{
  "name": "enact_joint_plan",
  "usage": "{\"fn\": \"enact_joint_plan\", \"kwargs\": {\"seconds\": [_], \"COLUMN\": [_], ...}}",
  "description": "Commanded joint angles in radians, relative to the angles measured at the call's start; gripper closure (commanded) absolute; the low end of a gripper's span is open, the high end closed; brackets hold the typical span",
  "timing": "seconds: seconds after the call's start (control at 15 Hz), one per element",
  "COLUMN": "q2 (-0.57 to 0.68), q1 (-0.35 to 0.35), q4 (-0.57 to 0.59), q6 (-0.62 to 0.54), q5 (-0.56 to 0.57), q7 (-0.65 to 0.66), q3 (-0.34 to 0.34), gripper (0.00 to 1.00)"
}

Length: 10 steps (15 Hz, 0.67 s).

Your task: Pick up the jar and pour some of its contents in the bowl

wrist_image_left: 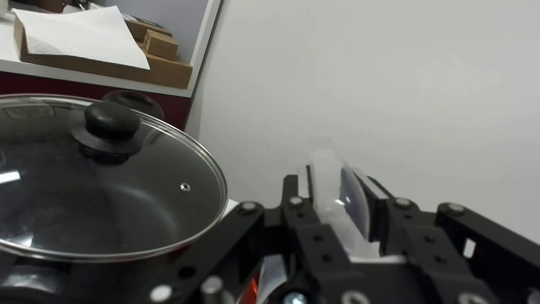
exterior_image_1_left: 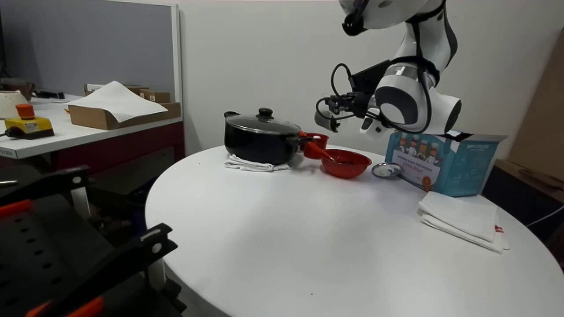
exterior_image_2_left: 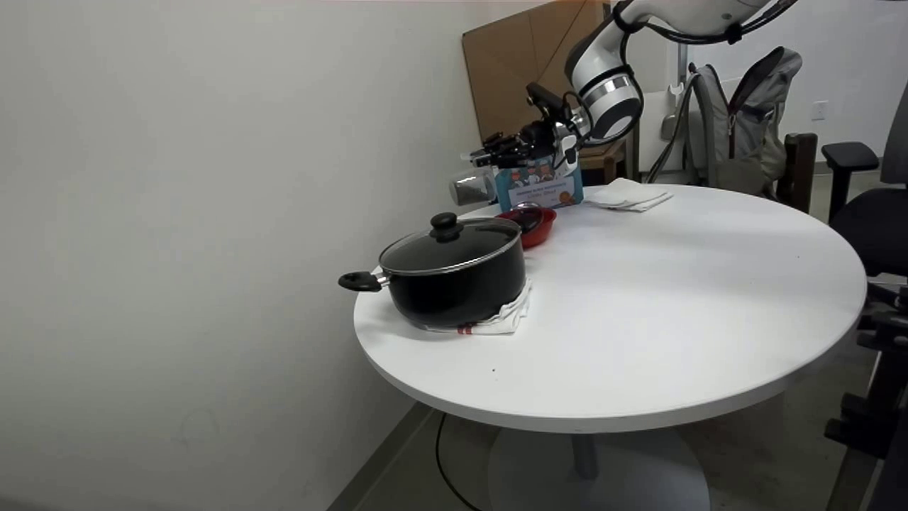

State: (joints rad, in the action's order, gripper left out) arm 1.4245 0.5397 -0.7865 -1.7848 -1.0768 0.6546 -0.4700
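Note:
The clear jar [exterior_image_2_left: 474,188] with grey-dark contents is held in the air near the wall, tilted toward its side. It shows as a small grey shape in an exterior view [exterior_image_1_left: 323,120]. My gripper [exterior_image_2_left: 489,155] is shut on it; in the wrist view the fingers [wrist_image_left: 337,190] stand on both sides of the clear jar wall [wrist_image_left: 329,181]. The jar's mouth cannot be made out. The red bowl [exterior_image_1_left: 346,164] sits on the table, below and in front of the jar. It also shows behind the pot [exterior_image_2_left: 543,233]. A red-handled utensil [exterior_image_1_left: 324,152] rests in it.
The black lidded pot [exterior_image_1_left: 263,136] stands on a white cloth [exterior_image_1_left: 251,164] beside the bowl. A red cup [exterior_image_1_left: 320,140] is behind the bowl. A silver lid [exterior_image_1_left: 387,170] and a blue box [exterior_image_1_left: 462,167] lie on the other side. A folded cloth [exterior_image_1_left: 462,218] lies near the table edge.

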Motion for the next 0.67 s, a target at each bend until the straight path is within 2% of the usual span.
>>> {"fn": "enact_joint_plan", "kwargs": {"seconds": [0.0,0.6], "q2": [-0.121,-0.318], "q1": [0.065,0.212], "q4": [-0.236,-0.621], "q6": [-0.039,-0.091], "q5": [-0.036,-0.111], "q7": [-0.118,-0.302], "q3": [-0.020,-0.064], "gripper": [0.87,0.87]}}
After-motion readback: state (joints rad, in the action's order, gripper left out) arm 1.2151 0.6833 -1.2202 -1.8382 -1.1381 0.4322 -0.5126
